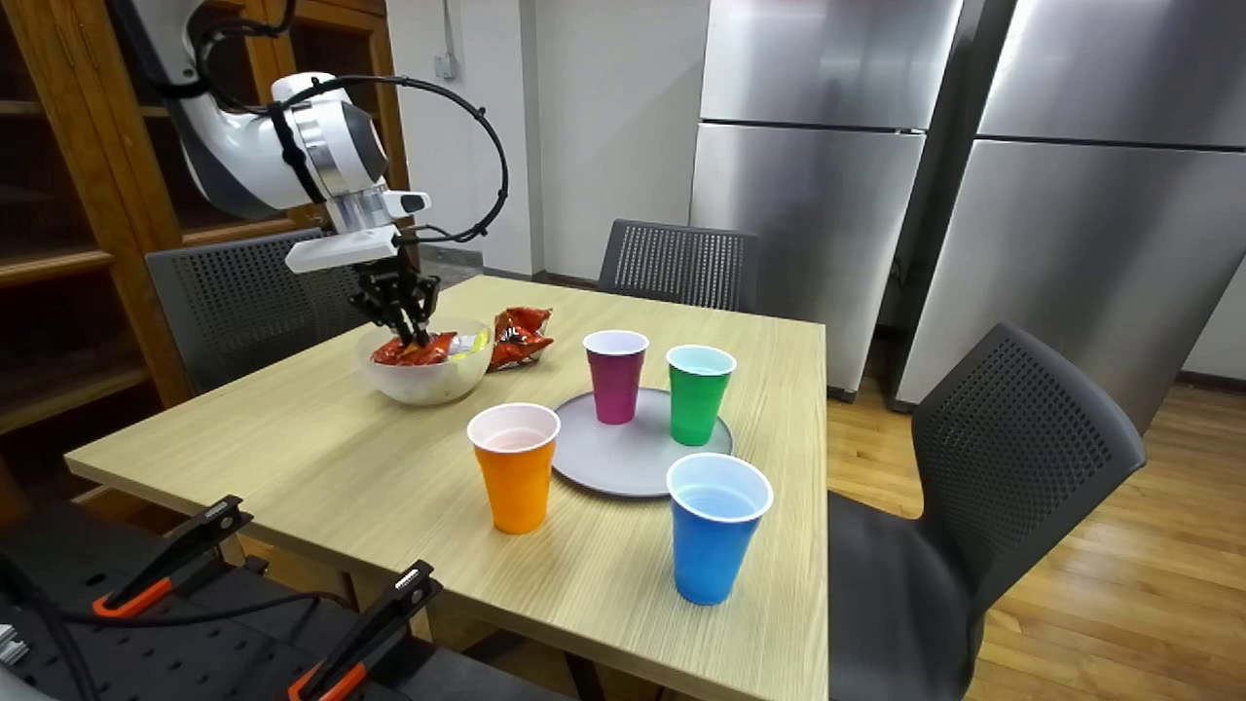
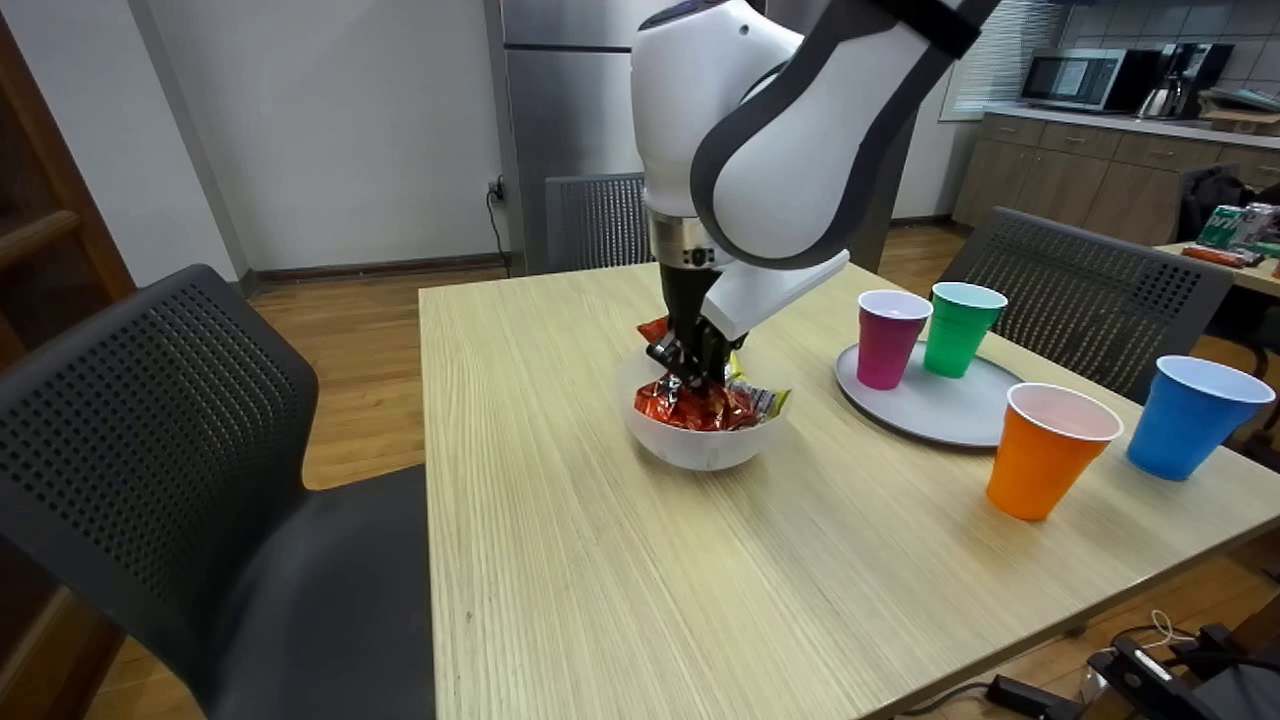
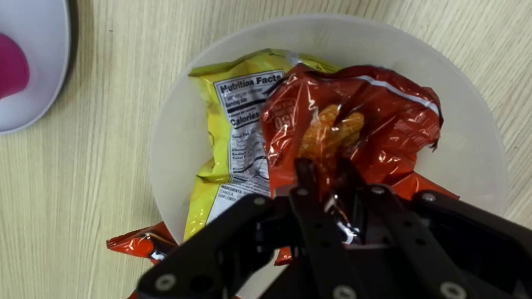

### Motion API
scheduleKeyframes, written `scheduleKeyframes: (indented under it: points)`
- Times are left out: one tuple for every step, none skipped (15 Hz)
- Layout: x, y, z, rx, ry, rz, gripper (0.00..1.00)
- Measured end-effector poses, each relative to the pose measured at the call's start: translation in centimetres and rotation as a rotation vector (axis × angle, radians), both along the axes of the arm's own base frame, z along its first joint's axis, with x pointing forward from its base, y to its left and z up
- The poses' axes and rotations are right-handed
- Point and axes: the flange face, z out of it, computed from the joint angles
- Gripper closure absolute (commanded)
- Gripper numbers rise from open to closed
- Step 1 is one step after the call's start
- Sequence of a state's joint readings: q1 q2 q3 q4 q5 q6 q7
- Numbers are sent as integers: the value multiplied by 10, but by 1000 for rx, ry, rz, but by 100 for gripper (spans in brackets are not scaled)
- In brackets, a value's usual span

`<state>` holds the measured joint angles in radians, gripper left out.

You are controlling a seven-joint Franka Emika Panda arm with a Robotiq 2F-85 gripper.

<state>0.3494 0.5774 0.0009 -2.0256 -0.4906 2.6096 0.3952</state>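
Gripper (image 3: 325, 168) points downward into the bowl (image 2: 697, 450), its fingertips (image 3: 306, 178) at the crinkled film of a red bag (image 3: 395, 108). The fingers stand slightly apart, with red film visible in the narrow gap; whether a fold is clamped or released cannot be determined. The red bag lies inside the bowl, partly over a yellow bag (image 3: 245, 137) whose nutrition panel faces up.

Handling, judged from this position: keep the gripper upright and both fingers within the bowl rim. Move the fingers slowly, as loose film may cling to the pads. Before any upward travel, verify in the wrist view that the film is either clear of both fingers or seated firmly between them; a half-caught fold could drag the bag or tip the bowl. Limit downward pressure to avoid crushing the contents.

Surroundings: the bowl stands on the table (image 2: 560, 560), toward the edge nearest the wooden cabinet (image 1: 112, 146). A second red bag (image 1: 519, 336) lies just beside the bowl; contact between them is unclear. Toward the opposite edge, a gray plate (image 1: 613, 462) carries a maroon cup (image 1: 616, 385) and a green cup (image 1: 698, 404). An orange cup (image 1: 516, 482) stands near the plate, and a blue cup (image 1: 717, 550) near a corner at that opposite edge.
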Motion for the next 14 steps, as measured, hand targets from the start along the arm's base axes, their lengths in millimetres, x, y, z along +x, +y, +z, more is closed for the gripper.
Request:
scheduleKeyframes:
  points:
    - [-2,3,0,2,2,16,37]
    - [-3,7,0,4,4,34,30]
    - [-5,11,1,9,5,50,22]
    - [-7,15,3,13,4,67,15]
    - [-9,18,6,18,1,82,7]
    - [-11,22,10,24,-6,97,1]
    - [-14,25,16,32,-14,111,0]
    - [-18,28,22,41,-24,123,0]
    - [-22,30,29,50,-35,131,0]
    - [-25,31,36,56,-45,137,0]
    - [-29,31,43,62,-54,142,0]
    - [-33,31,50,66,-62,146,0]
    - [-37,30,58,69,-70,149,0]
    - [-41,28,65,71,-76,150,0]
